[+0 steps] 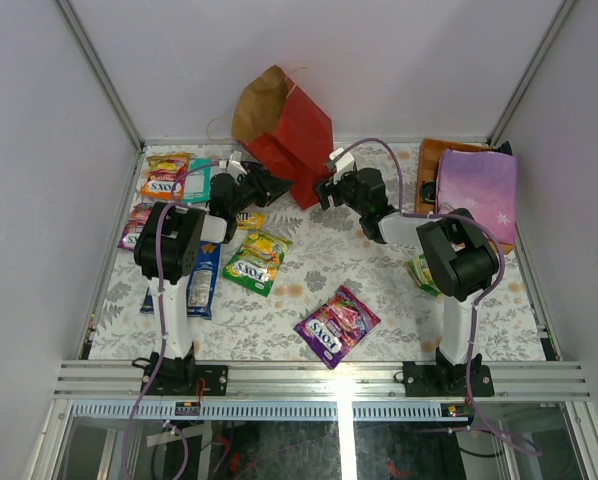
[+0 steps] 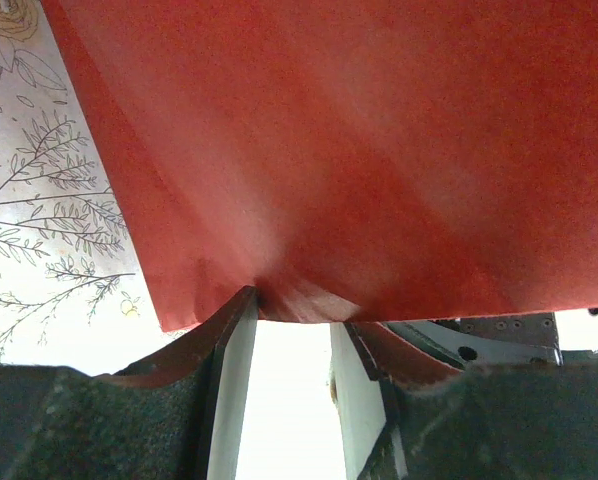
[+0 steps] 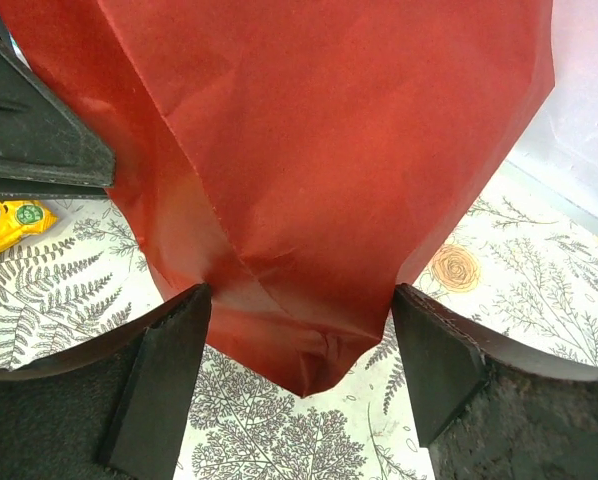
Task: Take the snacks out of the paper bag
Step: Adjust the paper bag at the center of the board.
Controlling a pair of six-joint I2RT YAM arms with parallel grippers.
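Leaning tilted at the tabletop's (image 1: 379, 290) far edge, the paper bag (image 1: 289, 130) has its red base seemingly pinched in the left gripper's (image 2: 294, 325) jaws; the right gripper's (image 3: 301, 295) jaws stand open astride its corner.

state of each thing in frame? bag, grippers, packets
paper bag: tilted, mouth open, contents hidden.
left gripper: shut on the paper bag's lower edge, paper creased there.
right gripper: open, straddling the bag's bottom corner, not gripping.
purple FOX'S packet: out, flat on the table.
green FOX'S packet: out, flat on the table.
lilac bag: lying far right, untouched.
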